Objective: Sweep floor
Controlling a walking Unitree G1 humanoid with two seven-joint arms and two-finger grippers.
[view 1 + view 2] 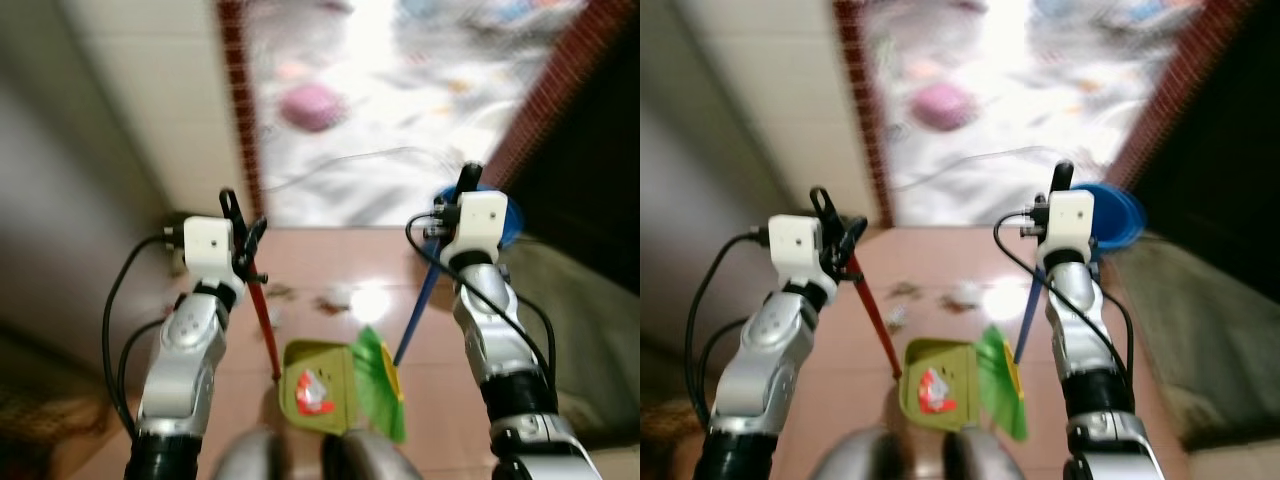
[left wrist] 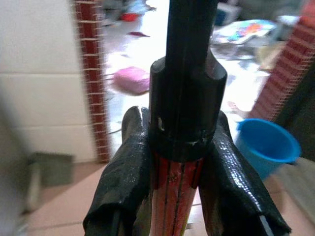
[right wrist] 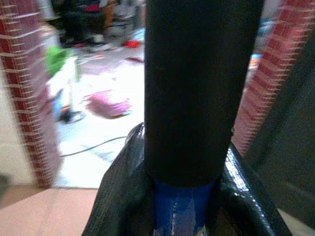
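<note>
The left gripper (image 2: 179, 196) has its fingers (image 2: 123, 187) closed tight on the red dustpan handle (image 1: 264, 325), just below its black end cap. The handle slants down to the yellow-green dustpan (image 1: 318, 385), which rests on the tiled floor (image 1: 330, 262) at the robot's feet. The right gripper (image 3: 182, 206) clamps its fingers (image 3: 120, 196) around the blue broom handle (image 1: 418, 300), below a black grip. The green broom head (image 1: 380, 375) lies just beside the dustpan. Scraps of litter (image 1: 325, 300) lie on the floor ahead, and a blue bucket (image 2: 268, 145) stands near the brick doorway (image 1: 238, 100).
</note>
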